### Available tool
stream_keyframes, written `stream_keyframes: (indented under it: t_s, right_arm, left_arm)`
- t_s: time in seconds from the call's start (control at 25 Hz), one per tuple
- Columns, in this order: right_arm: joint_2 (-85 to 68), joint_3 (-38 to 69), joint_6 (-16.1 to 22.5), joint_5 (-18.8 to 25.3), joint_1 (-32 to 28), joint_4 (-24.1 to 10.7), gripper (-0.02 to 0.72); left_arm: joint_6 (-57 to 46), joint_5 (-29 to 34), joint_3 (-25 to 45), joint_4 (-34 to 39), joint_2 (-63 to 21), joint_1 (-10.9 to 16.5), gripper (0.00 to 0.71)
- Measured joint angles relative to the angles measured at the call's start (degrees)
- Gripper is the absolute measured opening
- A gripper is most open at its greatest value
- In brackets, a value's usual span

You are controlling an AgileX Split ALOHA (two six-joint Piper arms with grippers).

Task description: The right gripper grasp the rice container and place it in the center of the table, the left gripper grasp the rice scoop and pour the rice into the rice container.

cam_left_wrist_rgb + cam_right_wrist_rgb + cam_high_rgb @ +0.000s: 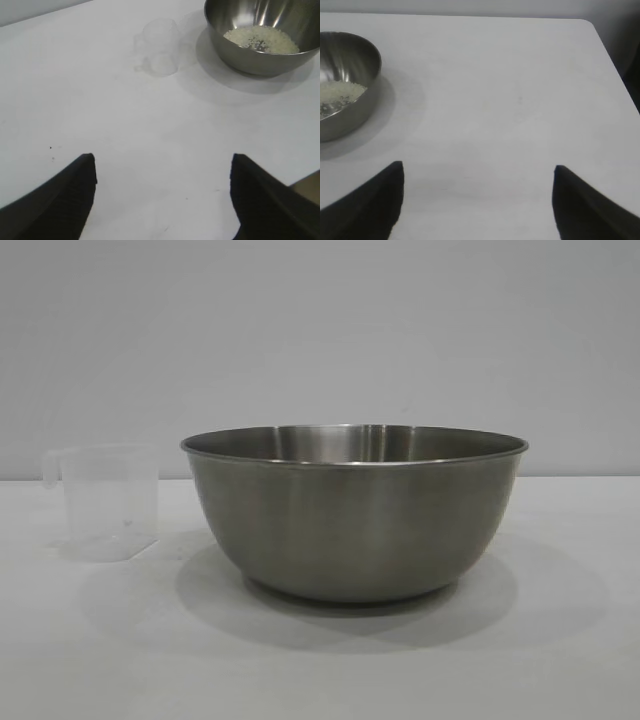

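The rice container [355, 515], a large steel bowl, stands in the middle of the white table [320, 670]. The rice [262, 40] lies as a pale heap in its bottom; the bowl also shows in the right wrist view [342, 82]. The rice scoop [108, 502], a clear cup with a loop handle, stands upright and looks empty just left of the bowl; it shows in the left wrist view [161, 47]. My left gripper [162, 162] is open and empty over bare table, well away from the scoop. My right gripper [479, 170] is open and empty, off to the bowl's side.
The table's far edge and rounded corner [587, 24] show in the right wrist view, with a dark gap beyond its side edge [630, 75]. A plain grey wall [320, 330] stands behind the table. Neither arm shows in the exterior view.
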Motion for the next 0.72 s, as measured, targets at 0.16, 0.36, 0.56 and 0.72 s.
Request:
stream_keyframes:
  t_s: [0.16,0.36,0.56,0.72]
  right_arm:
    - [0.0,0.0,0.0,0.0,0.0,0.0,0.540]
    - [0.0,0.0,0.0,0.0,0.0,0.0,0.540]
    - [0.0,0.0,0.0,0.0,0.0,0.0,0.540]
    - [0.0,0.0,0.0,0.0,0.0,0.0,0.540]
  left_arm:
    - [0.0,0.0,0.0,0.0,0.0,0.0,0.471]
    - [0.0,0.0,0.0,0.0,0.0,0.1,0.471]
    - [0.1,0.0,0.0,0.0,-0.2,4.9,0.471]
    - [0.1,0.0,0.0,0.0,-0.4,13.4,0.471]
